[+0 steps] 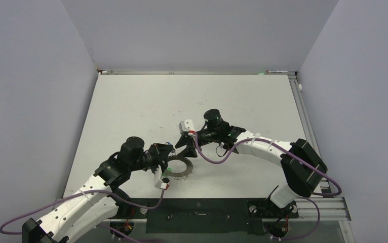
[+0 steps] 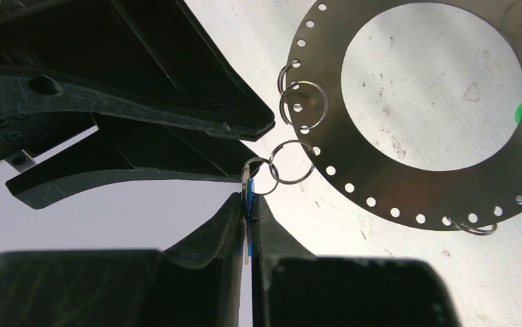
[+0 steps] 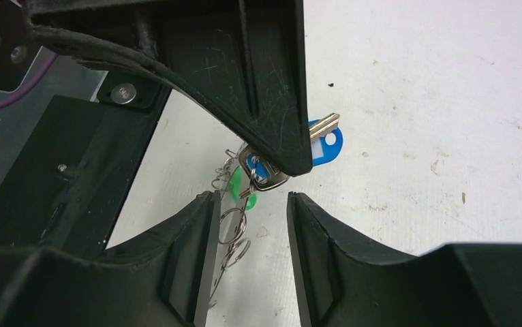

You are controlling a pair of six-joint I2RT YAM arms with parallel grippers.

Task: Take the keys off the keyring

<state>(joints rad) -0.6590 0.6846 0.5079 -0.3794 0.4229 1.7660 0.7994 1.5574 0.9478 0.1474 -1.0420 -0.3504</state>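
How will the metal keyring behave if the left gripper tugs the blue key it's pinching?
The keyring looks thin, flat and stiff, so it would probably swing in the air rather than flex. The wire loops linking it to the key look free to pivot, so it may trail and swing before following.

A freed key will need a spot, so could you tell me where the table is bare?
Bare: the far half of the table, from the grippers to the back edge, and the near patch between keyring and right arm. Crowded: front centre, where left gripper, right gripper and keyring meet.
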